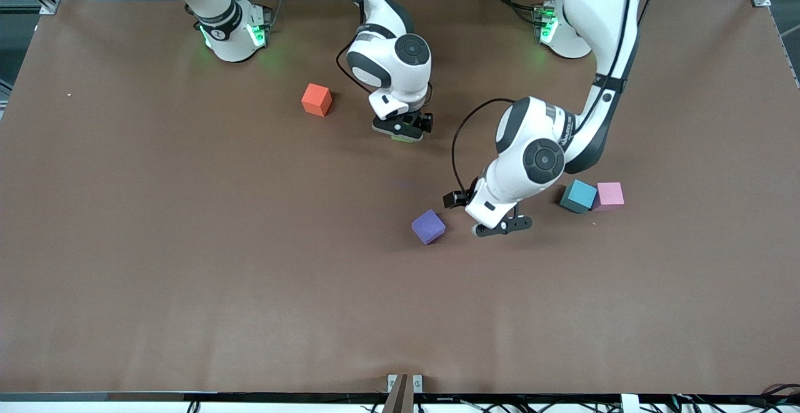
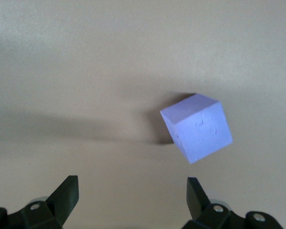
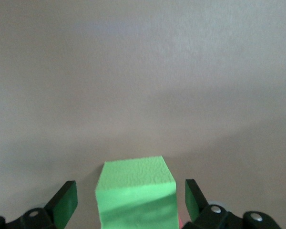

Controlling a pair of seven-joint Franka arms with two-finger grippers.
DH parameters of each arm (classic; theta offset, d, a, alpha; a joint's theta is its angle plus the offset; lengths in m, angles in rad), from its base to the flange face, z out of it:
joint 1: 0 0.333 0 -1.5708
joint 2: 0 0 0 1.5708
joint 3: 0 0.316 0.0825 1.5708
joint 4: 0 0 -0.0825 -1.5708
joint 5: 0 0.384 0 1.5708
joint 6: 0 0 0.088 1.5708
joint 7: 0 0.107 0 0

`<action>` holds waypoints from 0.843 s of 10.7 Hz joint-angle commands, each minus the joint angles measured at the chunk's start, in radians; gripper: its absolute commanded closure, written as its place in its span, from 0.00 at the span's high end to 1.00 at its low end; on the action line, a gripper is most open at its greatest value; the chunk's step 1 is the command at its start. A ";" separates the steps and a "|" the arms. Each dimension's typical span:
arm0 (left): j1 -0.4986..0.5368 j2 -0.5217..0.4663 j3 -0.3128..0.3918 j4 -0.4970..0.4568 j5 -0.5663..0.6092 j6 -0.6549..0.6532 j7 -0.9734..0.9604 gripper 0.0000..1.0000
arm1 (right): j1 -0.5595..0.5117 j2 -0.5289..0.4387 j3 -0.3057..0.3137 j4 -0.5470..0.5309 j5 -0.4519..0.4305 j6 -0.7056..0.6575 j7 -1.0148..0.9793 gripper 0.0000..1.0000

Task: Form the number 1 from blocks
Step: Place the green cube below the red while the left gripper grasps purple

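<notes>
Left gripper (image 1: 502,227) hangs with fingers apart just beside the purple block (image 1: 428,226). Right gripper (image 1: 403,127) stands spread around a green block (image 3: 135,191), not pinching it. Both cubes look light and soft; flat opposite faces suit a gentle grip.

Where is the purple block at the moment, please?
The purple block sits on the table mid-front view, just beside the open left gripper, toward the right arm's end from it.
</notes>
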 commanded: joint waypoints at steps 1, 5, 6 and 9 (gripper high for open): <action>-0.026 0.093 0.041 0.132 -0.049 -0.012 0.004 1.00 | -0.091 -0.090 0.005 -0.003 -0.018 -0.121 -0.165 1.00; -0.067 0.156 0.092 0.220 -0.144 -0.012 -0.002 0.99 | -0.318 -0.209 0.013 -0.009 0.039 -0.279 -0.553 1.00; -0.081 0.179 0.099 0.243 -0.164 -0.011 -0.016 0.99 | -0.388 -0.233 0.013 -0.009 0.059 -0.319 -0.669 1.00; -0.162 0.234 0.185 0.274 -0.219 -0.003 -0.073 0.99 | -0.609 -0.282 0.011 -0.011 0.081 -0.436 -1.055 1.00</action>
